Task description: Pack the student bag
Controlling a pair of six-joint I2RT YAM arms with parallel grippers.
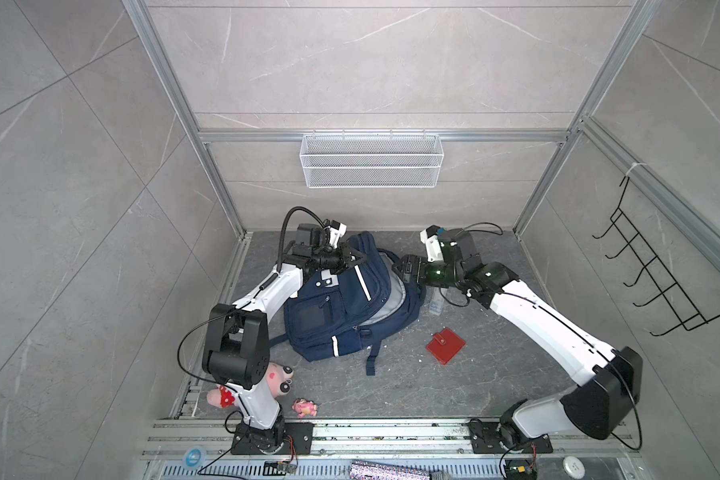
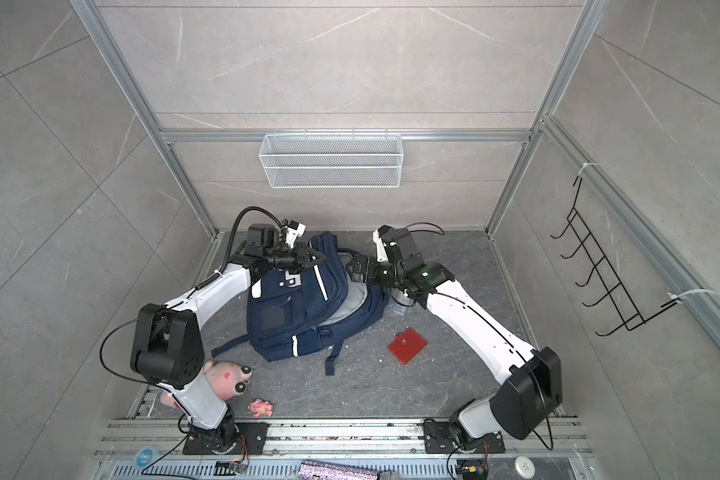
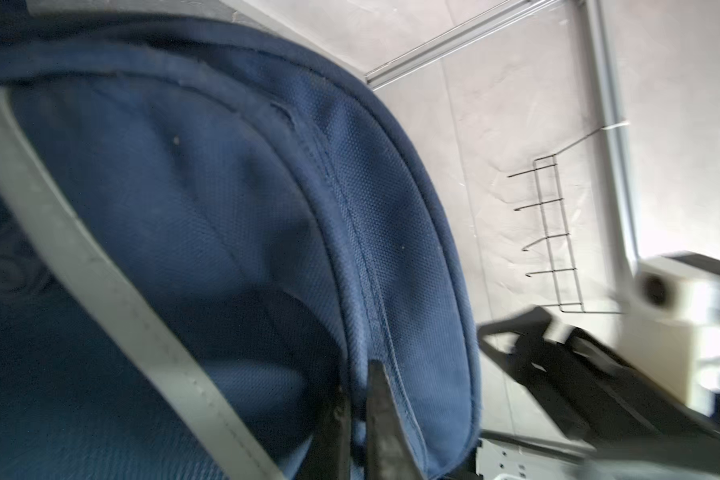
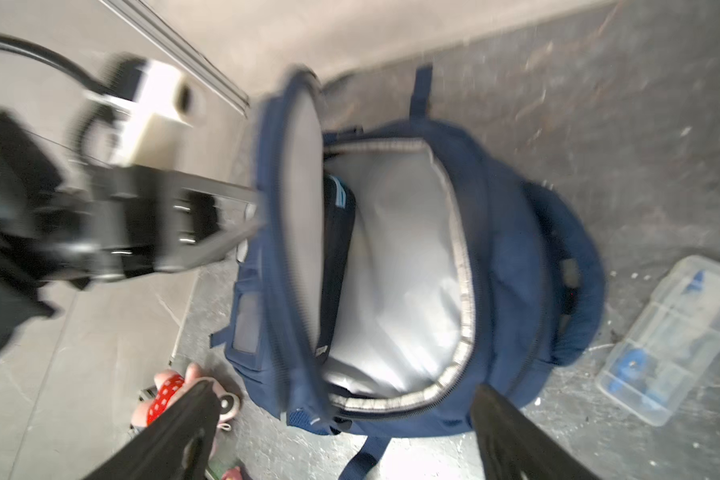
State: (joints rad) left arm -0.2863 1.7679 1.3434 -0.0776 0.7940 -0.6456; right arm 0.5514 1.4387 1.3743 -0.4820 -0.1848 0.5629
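At the near edge of the table (image 1: 391, 395) lie a pink plush toy (image 1: 281, 376) and a small pink figure (image 1: 305, 408), and farther in lies a red wallet (image 1: 445, 345). Mid-table lies the student bag (image 1: 341, 307), unzipped, its grey lining showing. The left jaws clench its raised front flap. The right jaws stand released, wide apart, at the opening. A clear plastic box (image 4: 674, 332) sits beside the bag. A wire basket (image 1: 371, 160) hangs on the back wall.

A flat red snap wallet (image 1: 445, 345) lies right of centre on a dark grey marbled tabletop (image 1: 391, 390); a clear plastic compartment box (image 4: 670, 336) sits farther back. Near left are a pink plush toy (image 1: 282, 376) and a small pink figurine (image 1: 305, 407). A white wire-mesh basket (image 1: 371, 160) hangs on the far wall, a black wire hook rack (image 1: 657, 259) on the right wall.
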